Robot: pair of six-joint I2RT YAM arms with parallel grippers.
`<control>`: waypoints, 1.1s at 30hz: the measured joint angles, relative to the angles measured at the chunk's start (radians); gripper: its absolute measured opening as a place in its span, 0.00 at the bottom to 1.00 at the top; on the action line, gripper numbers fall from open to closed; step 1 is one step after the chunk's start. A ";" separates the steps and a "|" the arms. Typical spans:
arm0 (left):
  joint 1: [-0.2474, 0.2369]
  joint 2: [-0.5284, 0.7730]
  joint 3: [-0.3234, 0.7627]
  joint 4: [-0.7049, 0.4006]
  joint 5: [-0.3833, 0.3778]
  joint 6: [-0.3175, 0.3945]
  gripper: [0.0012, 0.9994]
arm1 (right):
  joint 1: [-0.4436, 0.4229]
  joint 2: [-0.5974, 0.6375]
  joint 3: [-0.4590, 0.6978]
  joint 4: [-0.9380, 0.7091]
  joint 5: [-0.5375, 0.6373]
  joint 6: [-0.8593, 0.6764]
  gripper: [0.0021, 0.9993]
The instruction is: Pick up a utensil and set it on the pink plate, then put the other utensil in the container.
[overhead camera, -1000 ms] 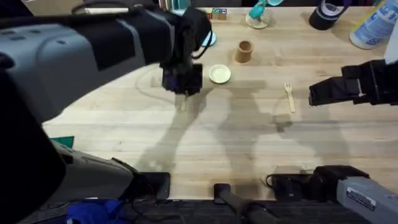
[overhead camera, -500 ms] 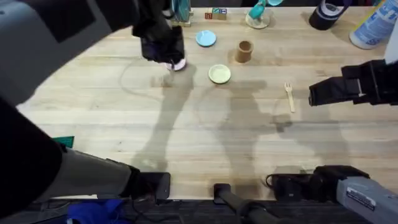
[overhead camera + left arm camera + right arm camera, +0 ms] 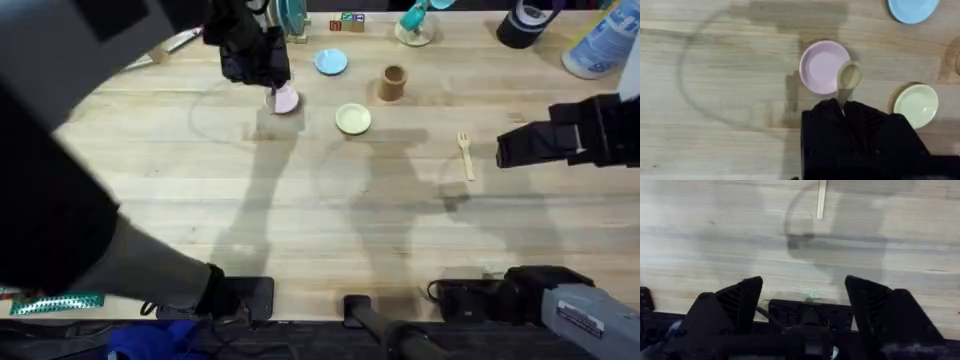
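Observation:
My left gripper (image 3: pixel 842 107) is shut on the handle of the pale wooden spoon (image 3: pixel 849 76). The spoon's bowl hangs over the edge of the pink plate (image 3: pixel 823 67), on the side toward the pale-yellow plate. Overhead, the left gripper (image 3: pixel 260 72) sits just beyond the pink plate (image 3: pixel 287 100) at the far left-centre. The wooden fork (image 3: pixel 465 155) lies flat on the table to the right, its handle (image 3: pixel 821 200) also seen from the right wrist. Just right of the fork, my right gripper (image 3: pixel 503 152) hovers open with nothing in it. The tan container (image 3: pixel 393 82) stands upright behind the yellow plate.
A light-blue plate (image 3: pixel 331 62) and a pale-yellow plate (image 3: pixel 353 119) lie near the pink one. Bottles, a black tape roll (image 3: pixel 522 25) and small items line the far edge. The left arm looms large over the left of the table.
The left arm has swung away and to the left with the spoon, from near the yellow plate to over the pink plate. The right arm and the fork have not moved.

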 joint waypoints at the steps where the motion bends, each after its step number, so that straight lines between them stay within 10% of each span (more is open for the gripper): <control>1: 0.000 0.025 0.024 -0.009 0.000 0.001 0.04 | 0.000 0.000 0.000 0.000 0.000 0.000 1.00; 10: 0.000 0.242 0.232 -0.087 -0.003 0.023 0.04 | 0.000 0.000 0.000 0.001 0.000 0.000 1.00; 33: 0.000 0.365 0.248 -0.078 -0.004 0.034 0.13 | 0.000 0.000 0.000 0.001 0.000 0.000 1.00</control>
